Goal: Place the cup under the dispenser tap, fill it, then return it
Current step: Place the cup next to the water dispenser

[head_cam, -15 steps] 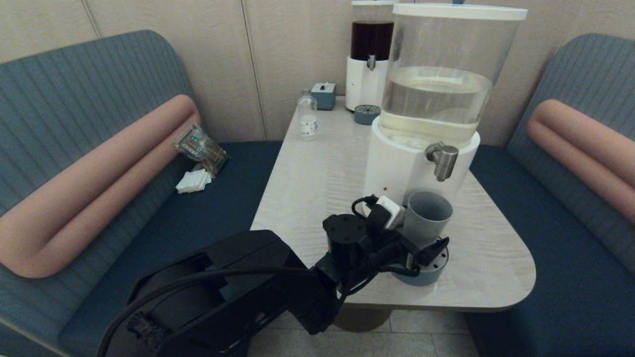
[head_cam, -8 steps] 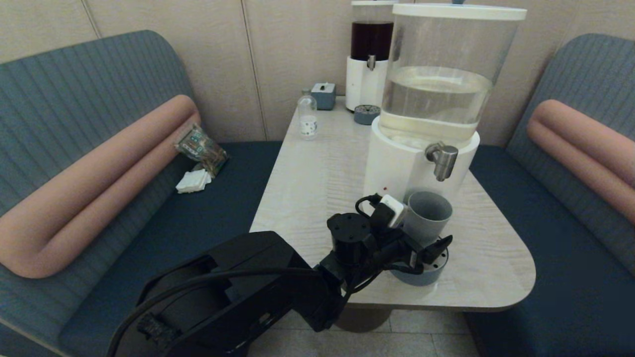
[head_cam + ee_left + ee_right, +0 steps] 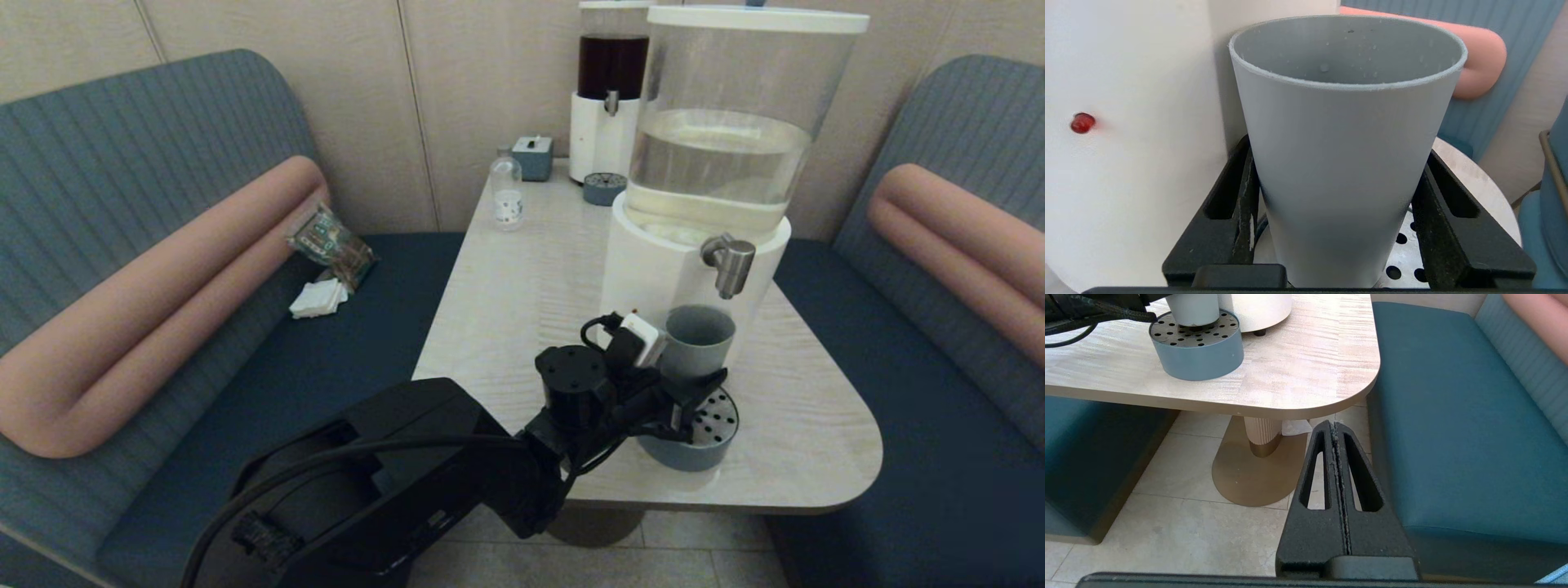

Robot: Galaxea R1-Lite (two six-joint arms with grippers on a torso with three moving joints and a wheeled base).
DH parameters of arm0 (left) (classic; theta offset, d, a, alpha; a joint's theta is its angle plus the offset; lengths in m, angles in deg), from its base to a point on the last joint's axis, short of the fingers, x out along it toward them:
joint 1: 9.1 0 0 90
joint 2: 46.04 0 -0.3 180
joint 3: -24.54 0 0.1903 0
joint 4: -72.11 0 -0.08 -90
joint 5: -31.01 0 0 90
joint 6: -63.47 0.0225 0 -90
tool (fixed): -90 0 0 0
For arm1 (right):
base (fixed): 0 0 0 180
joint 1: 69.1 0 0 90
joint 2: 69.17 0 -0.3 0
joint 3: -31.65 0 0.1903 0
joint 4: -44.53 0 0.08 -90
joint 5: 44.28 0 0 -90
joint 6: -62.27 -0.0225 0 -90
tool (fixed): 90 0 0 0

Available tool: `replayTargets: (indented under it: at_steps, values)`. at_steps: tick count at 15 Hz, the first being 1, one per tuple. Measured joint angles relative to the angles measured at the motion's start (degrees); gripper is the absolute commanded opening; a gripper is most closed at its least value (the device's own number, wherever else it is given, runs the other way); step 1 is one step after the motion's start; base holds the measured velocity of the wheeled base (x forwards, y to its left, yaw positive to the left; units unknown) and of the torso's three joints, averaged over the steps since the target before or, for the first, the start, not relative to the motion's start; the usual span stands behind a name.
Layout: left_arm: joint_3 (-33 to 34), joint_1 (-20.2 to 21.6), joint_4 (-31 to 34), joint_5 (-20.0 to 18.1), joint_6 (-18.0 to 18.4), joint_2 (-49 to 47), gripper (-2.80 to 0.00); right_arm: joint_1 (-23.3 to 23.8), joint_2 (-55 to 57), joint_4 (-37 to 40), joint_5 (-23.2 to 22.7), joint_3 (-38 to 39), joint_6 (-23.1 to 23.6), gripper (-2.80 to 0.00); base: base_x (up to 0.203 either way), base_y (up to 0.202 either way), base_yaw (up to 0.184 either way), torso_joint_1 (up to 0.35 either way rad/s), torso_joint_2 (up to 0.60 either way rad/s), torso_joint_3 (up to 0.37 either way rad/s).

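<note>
The cup, a plain grey-blue plastic tumbler, stands upright on the perforated round drip tray beneath the brushed-steel dispenser tap to catch liquid; the left gripper pinches its lower wall, steadying it, while the right gripper hangs pressed together below the table's near-right corner.

Far across my table, by the wall, stand a clear bottle, a small blue box and a dark-liquid dispenser. Left of the table, a snack packet and white napkins lie on the bench.
</note>
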State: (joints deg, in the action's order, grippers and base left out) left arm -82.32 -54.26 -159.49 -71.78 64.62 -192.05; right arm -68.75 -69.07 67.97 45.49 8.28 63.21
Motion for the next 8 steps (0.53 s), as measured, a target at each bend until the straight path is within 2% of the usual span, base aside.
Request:
replayTargets:
  at_steps: [4, 8]
  values:
    - [1.81, -0.12, -0.57, -0.22, -0.1, 1.02, -2.8, 0.0, 0.0, -0.02, 0.0, 0.0, 0.0, -2.8, 0.0, 0.0, 0.0, 0.0, 0.0, 0.0]
    - [9.92, -0.65, -2.33, -0.29, -0.27, 6.0, -2.8, 0.0, 0.0, 0.02, 0.0, 0.0, 0.0, -2.8, 0.0, 0.0, 0.0, 0.0, 0.0, 0.0]
